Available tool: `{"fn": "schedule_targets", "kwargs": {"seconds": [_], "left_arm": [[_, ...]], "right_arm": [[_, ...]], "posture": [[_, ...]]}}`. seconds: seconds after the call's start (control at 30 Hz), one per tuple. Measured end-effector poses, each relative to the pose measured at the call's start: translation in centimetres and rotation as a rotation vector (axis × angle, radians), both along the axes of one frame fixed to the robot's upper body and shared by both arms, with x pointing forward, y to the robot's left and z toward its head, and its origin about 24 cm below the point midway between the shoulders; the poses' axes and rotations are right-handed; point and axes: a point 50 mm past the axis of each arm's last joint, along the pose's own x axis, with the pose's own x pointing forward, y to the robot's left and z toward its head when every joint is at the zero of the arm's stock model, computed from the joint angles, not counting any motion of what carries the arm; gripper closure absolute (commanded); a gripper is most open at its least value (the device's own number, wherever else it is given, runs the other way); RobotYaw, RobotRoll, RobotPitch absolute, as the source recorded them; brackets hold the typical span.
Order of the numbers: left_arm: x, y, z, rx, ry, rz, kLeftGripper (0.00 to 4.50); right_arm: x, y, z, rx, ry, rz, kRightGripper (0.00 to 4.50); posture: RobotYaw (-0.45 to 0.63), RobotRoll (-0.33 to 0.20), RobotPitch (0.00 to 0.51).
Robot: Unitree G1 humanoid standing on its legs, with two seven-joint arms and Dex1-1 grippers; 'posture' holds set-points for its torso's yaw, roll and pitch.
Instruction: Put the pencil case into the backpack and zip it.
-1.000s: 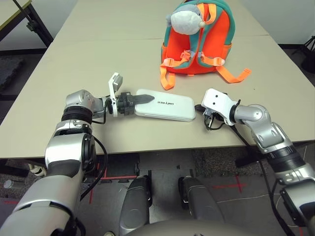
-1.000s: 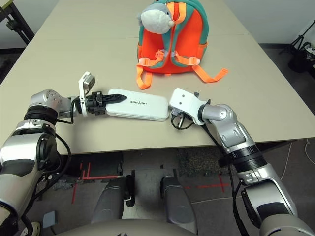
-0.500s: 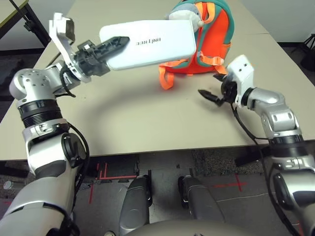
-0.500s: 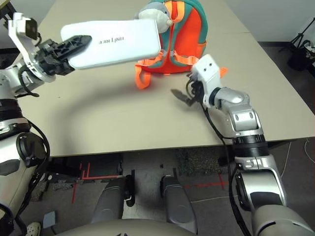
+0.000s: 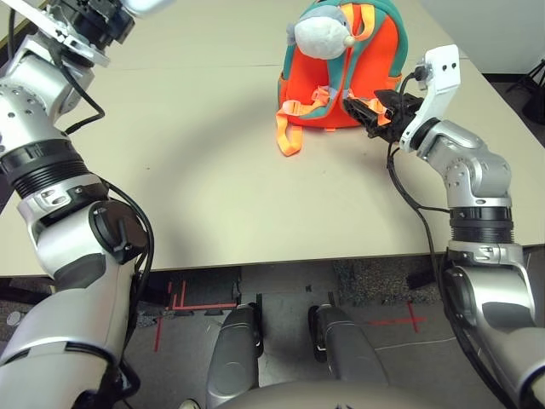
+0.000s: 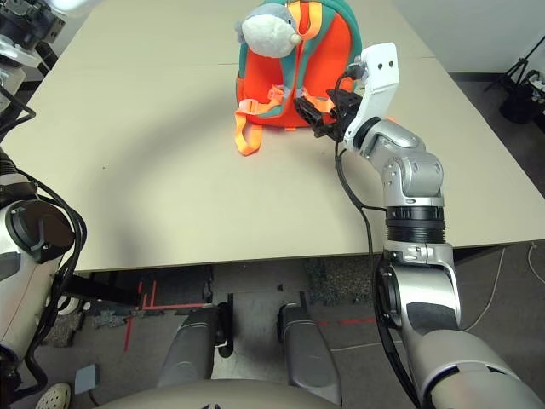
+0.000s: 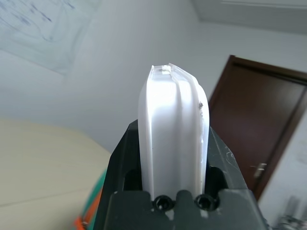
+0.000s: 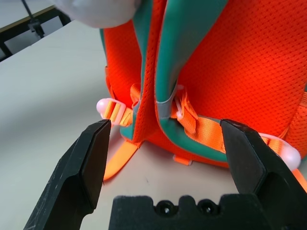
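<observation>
Tabletop (image 5: 213, 187) bears the backpack (image 5: 341, 72); left fingers (image 7: 172, 158) grip the pencil case (image 7: 175, 129) (right fingers (image 8: 168, 143) spread).

1. Backpack (image 5: 301, 83) stands on tbl (image 5: 213, 192), ahead of robot, a bit R of ctr, well back from near edge.
2. Plush head (image 5: 324, 38) hangs at bp's upper L.
3. Loose strap end (image 5: 290, 138) lies on tbl, before bp's L side.
4. R gripper (image 8: 167, 123) is just before bp, toward its R half, above tbl; contact unclear.
5. Pencil case (image 7: 175, 129) sits btwn L gripper (image 7: 172, 125)'s fingers, up off tbl, L of bp & well apart from it.
6. Tripod (image 6: 514, 68) stands on flr past tbl's R side.
7. Shoe (image 6: 55, 396) is on flr, near side, far L.
</observation>
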Motion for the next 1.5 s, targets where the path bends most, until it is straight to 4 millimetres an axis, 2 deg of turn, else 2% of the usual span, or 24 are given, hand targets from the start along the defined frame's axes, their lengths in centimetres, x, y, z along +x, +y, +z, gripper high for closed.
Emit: {"fn": "schedule_targets", "kwargs": {"seconds": [0.33, 0.6, 0.93, 1.3, 1.5], "left_arm": [[0.7, 0.1, -0.2, 0.049, -0.023, 0.098, 3.22], [1.1, 0.0, -0.6, 0.082, -0.021, 0.136, 3.22], [1.3, 0.0, -1.4, 0.106, -0.005, 0.153, 3.22], [1.5, -0.5, -1.7, 0.125, 0.003, 0.144, 3.22], [1.7, -0.8, -1.9, 0.121, 0.009, 0.134, 3.22]], "right_arm": [[2.0, 2.5, -0.3, 0.040, -0.036, -0.060, 0.00], [3.0, 2.9, -1.1, 0.046, -0.035, -0.116, 0.00], [3.7, 3.3, -1.2, 0.053, -0.043, -0.124, 0.00], [4.4, 5.8, 0.1, 0.090, -0.075, -0.076, 0.00], [4.7, 6.4, -0.3, 0.083, -0.079, -0.095, 0.00]], "posture": [[-0.16, 0.000, 0.141], [-0.15, 0.000, 0.141], [-0.15, 0.000, 0.141], [-0.14, 0.000, 0.134], [-0.14, 0.000, 0.126]]}}
